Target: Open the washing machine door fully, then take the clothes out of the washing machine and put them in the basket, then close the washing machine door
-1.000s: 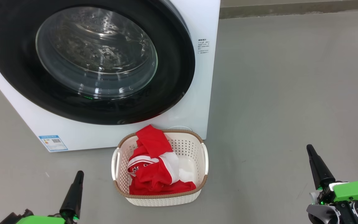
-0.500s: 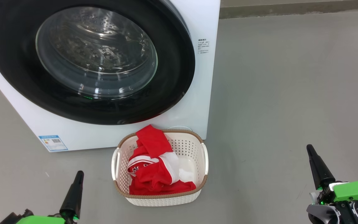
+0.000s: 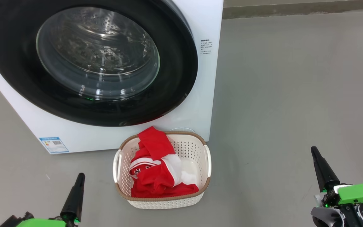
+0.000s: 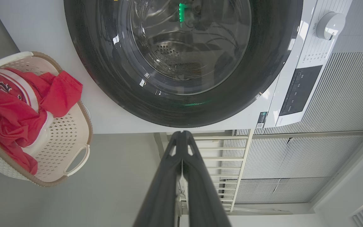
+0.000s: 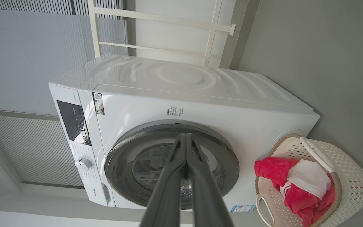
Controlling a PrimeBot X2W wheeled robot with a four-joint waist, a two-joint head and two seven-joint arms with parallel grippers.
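Illegible: the washer's (image 3: 208,94) blue label (image 3: 54,144) and small print (image 3: 206,46) beside the shut door (image 3: 14,72). The basket (image 3: 197,148) before it holds clothes (image 3: 153,176); left hand (image 3: 80,176) and right hand (image 3: 313,149) clenched, empty.

The washing machine door (image 3: 17,78) lies closed against the front of the washing machine (image 3: 205,94) and bars access to the drum. The basket (image 3: 169,203) stands on the floor (image 3: 295,94) just before the machine's lower right corner. The clothes (image 3: 156,179) fill its left and middle, with one fold over the back rim; its back right corner is bare. Open floor separates the basket from the left pincer (image 3: 80,176) and the right pincer (image 3: 313,149), each with fingers pressed together.
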